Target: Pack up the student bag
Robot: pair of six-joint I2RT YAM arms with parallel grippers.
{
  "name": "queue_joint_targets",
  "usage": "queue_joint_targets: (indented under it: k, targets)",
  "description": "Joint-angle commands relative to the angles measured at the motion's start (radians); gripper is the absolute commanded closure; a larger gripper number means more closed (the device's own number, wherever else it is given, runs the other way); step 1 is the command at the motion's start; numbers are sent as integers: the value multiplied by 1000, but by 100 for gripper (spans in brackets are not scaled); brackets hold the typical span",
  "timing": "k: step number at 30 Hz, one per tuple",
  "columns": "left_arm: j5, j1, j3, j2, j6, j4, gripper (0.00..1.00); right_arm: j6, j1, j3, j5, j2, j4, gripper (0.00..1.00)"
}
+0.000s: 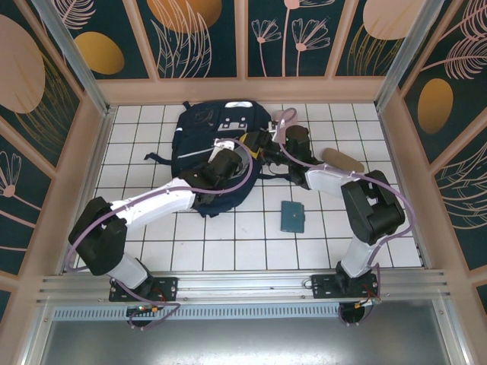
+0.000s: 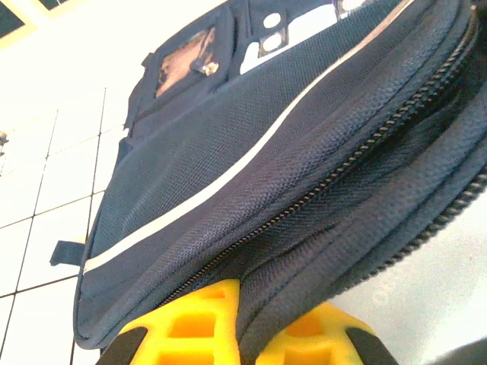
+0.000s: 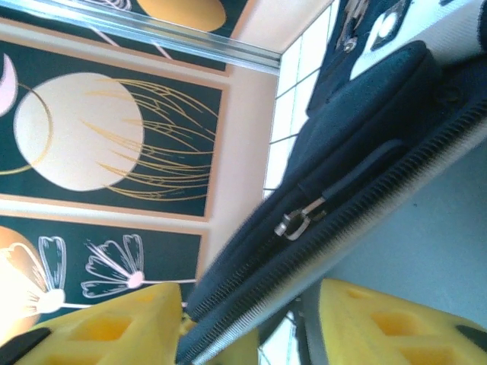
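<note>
The student bag (image 1: 213, 129), a large navy backpack with a thin white stripe, lies flat at the back of the tiled floor. My left gripper (image 1: 249, 143) is over its middle, at the edge of the open pocket. In the left wrist view that left gripper (image 2: 243, 308) is shut, and its yellow fingers (image 2: 190, 323) pinch a fold of the bag's fabric (image 2: 251, 152) just below a zipper line. My right gripper (image 1: 278, 144) is at the same edge, open. The bag's zippered rim (image 3: 319, 251) runs between its spread yellow fingers (image 3: 114, 327). A metal zipper pull (image 3: 297, 220) hangs above the right gripper (image 3: 251, 331).
A small teal wallet-like case (image 1: 292, 217) lies on the tiles in front of the bag. A beige roll-shaped thing (image 1: 342, 160) lies to the right, behind the right arm. Patterned walls (image 1: 53, 114) enclose the floor on three sides.
</note>
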Motion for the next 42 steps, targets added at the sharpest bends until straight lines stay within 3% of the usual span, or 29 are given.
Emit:
queue_joint_targets:
  k: [1, 7, 13, 22, 31, 35, 42]
  targets:
    - [-23, 4, 91, -19, -31, 44, 100, -153, -16, -16, 82, -122, -139, 41]
    - [60, 4, 134, -31, -45, 37, 100, -373, -62, -121, 355, -307, -478, 37]
    - [101, 4, 136, -31, -60, 48, 100, -452, -68, -255, 532, -444, -702, 33]
    - [142, 4, 133, -26, -82, 56, 100, -345, -18, -509, 514, -536, -760, 31]
    - [172, 6, 142, -30, -93, 47, 100, -299, -13, -630, 414, -493, -631, 32]
    - [177, 5, 144, -33, -98, 36, 100, -294, 35, -613, 519, -551, -750, 32]
    - [194, 5, 151, -20, -103, 40, 100, -304, 34, -519, 620, -714, -963, 30]
